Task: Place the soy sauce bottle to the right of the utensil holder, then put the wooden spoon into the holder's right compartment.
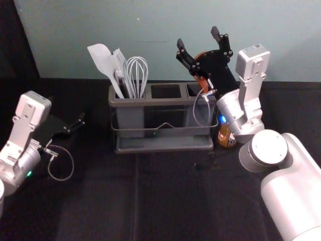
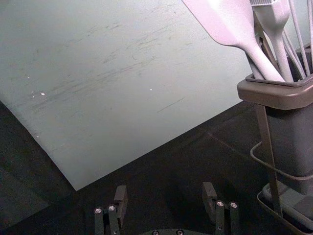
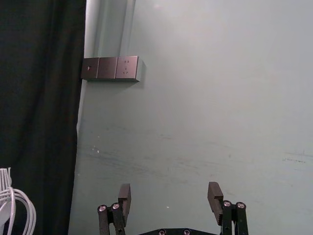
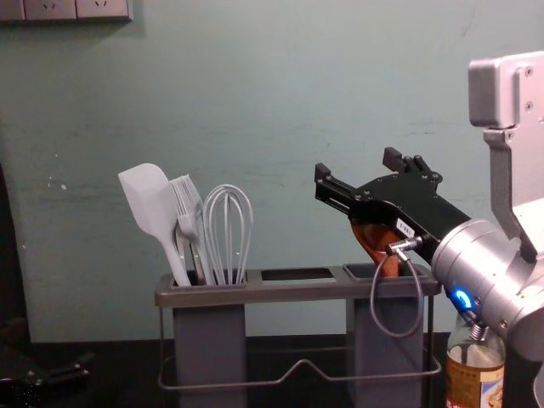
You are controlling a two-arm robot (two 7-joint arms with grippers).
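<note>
Right pincer [image 1: 197, 37], spread, has the wooden spoon [image 4: 371, 240] behind it; left pincer [image 1: 76, 124], spread, left of holder [image 1: 160, 101].

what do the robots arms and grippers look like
The left arm and right arm are white and silver; the left gripper and right gripper are black, with two blocky fingers each. Thin cables loop by the wrists. The left light glows green, the right light blue.

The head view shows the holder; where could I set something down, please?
Bare table lies in front of the holder, left of centre, and between it and the left gripper. The holder's right end is crowded with the right gripper, spoon and bottle.
</note>
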